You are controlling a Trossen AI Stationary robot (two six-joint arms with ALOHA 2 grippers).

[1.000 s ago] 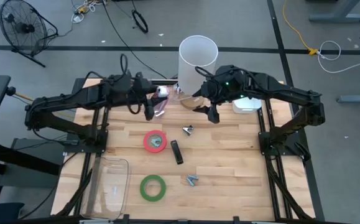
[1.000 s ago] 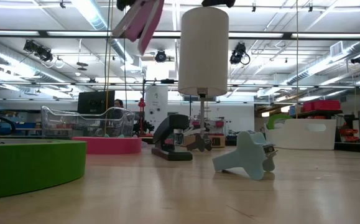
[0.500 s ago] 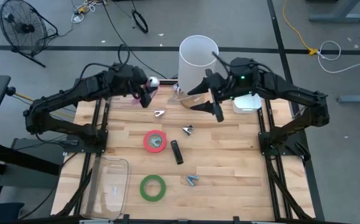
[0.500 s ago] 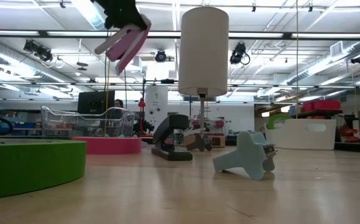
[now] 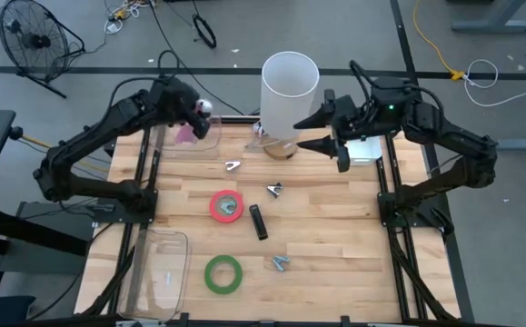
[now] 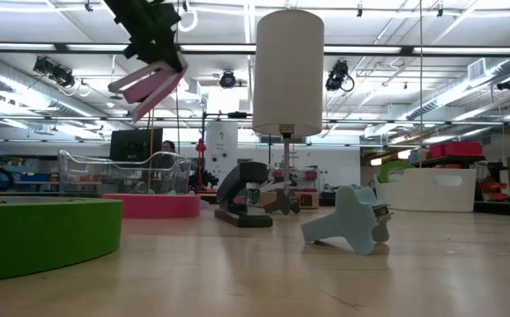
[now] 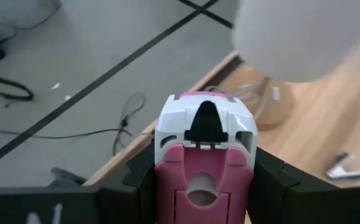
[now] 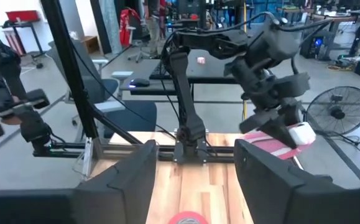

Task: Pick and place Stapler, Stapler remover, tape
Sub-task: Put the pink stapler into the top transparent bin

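Pink-and-white stapler (image 5: 190,127), held in the air above the table's far left corner, clamped between the fingers of the left gripper (image 5: 193,116); in the left wrist view the dark fingers (image 7: 278,186) press on both sides of its body (image 7: 203,155). In the low view it hangs tilted, high above the table (image 6: 151,81).

On the wooden table (image 5: 335,227): red tape ring (image 5: 226,206) near the centre; green tape ring (image 5: 223,273) nearer, toward the front edge; black stapler (image 5: 258,222) just right of the red ring; one staple remover (image 5: 274,190) beyond the black stapler, another (image 5: 282,263) right of the green ring. A clear tray (image 5: 158,270) sits at the near left.

Tall white cylinder (image 5: 289,91) at the far edge. Right gripper (image 5: 326,132) is raised just right of it, jaws apart, holding nothing.
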